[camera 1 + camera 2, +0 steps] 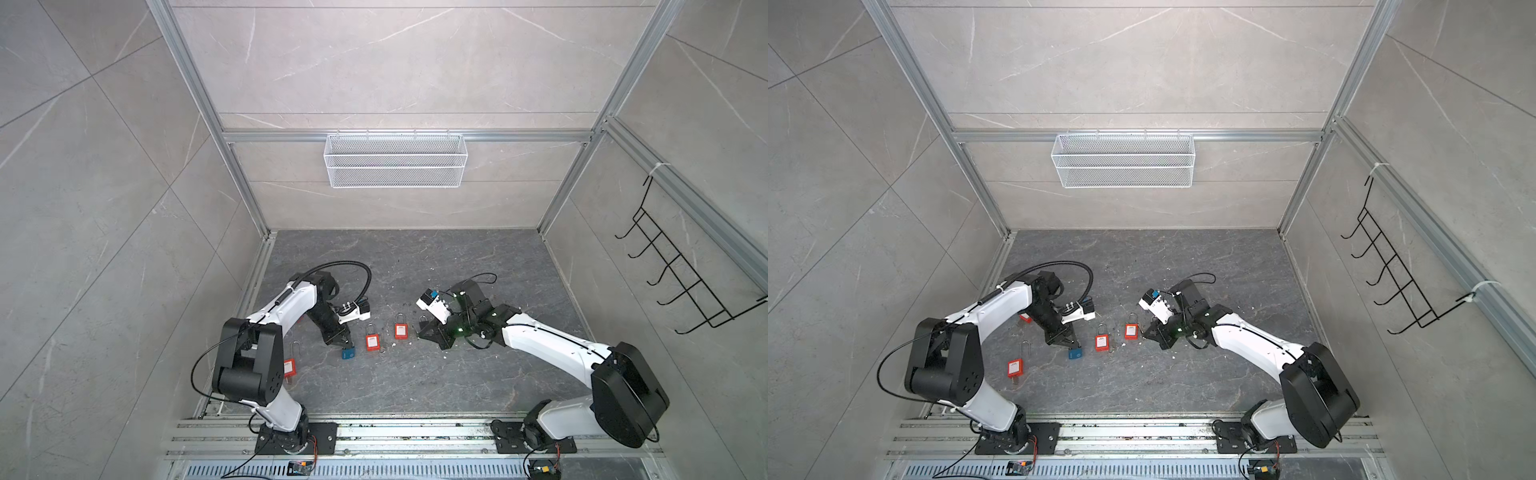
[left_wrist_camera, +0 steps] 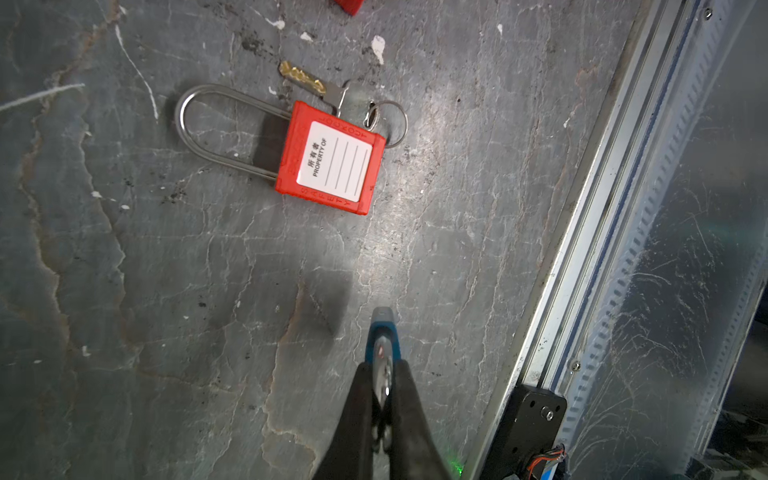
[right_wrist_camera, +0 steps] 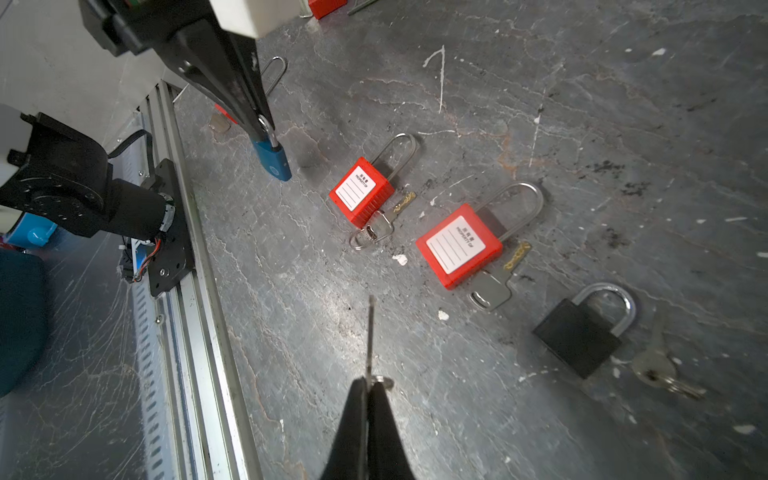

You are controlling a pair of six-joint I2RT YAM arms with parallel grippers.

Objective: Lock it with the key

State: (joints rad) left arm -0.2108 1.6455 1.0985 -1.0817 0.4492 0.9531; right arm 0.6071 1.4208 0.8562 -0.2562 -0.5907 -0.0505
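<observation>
top views, grey stone floor (image 1: 415,257), tiled walls (image 1: 83,208)

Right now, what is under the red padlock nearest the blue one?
A key and its ring stick out from under the corner of the red padlock. How far they reach beneath is hidden by its body.

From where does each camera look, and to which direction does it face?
Top views: high overhead, looking down on the table; the left arm and right arm show whole.
Left wrist: on its arm, looking along the left gripper at its blue padlock.
Right wrist: on its arm, looking along the right gripper and its key toward the left gripper.
Shared: both wrist views show the blue padlock.
</observation>
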